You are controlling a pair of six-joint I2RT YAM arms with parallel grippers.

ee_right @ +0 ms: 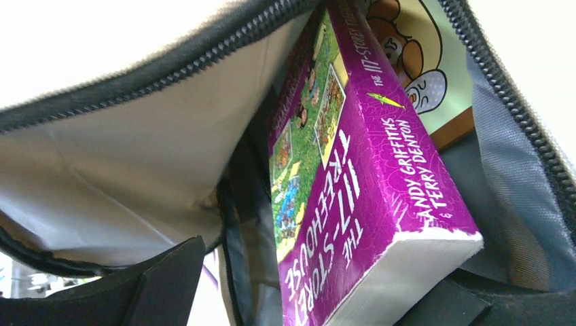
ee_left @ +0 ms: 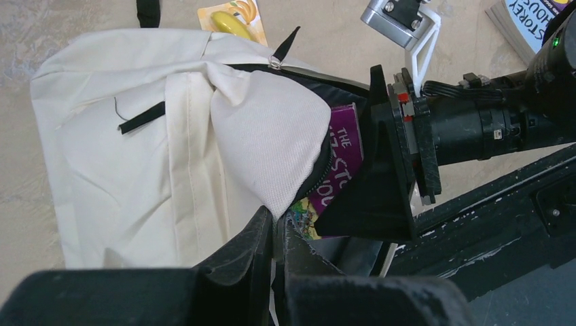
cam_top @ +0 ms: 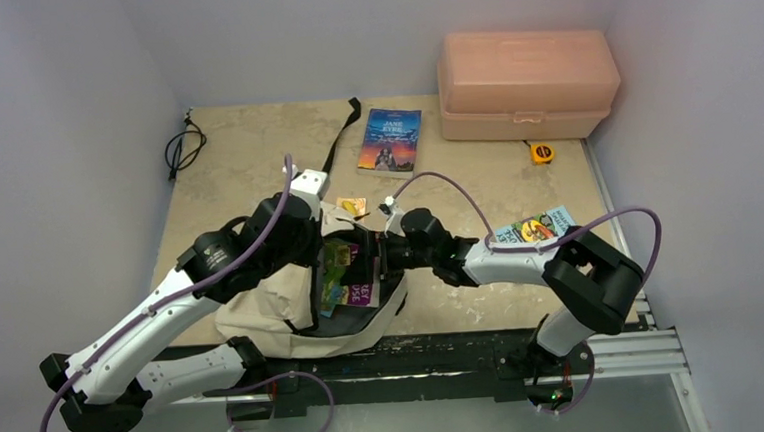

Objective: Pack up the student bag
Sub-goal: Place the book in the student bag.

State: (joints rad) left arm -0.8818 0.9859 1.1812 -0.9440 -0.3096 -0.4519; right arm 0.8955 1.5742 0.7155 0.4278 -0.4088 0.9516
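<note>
Clenching the cream flap of the student bag [cam_top: 259,319] with left end effector [ee_left: 277,221], bag lying on the counter [cam_top: 254,154]. Hovering at the bag's mouth with right end effector [cam_top: 381,261] released, beside purple book [ee_right: 367,176] inside, lettered "THE 117-STOREY TREEHOUSE", "ANDY GRIFFITHS & TERRY DENTON".

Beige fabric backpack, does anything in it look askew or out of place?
The thick purple paperback book sits tilted in the open zip mouth of the beige fabric backpack, leaning against another illustrated book, not lying flat. Nothing looks spilled or torn.

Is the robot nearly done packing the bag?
Partly. Done: a purple book sits inside the student bag. In hand: the left hand pinches the flap open; the right hand is open at the mouth. To do: the Jane Eyre book and a colourful book lie on the table.
</note>
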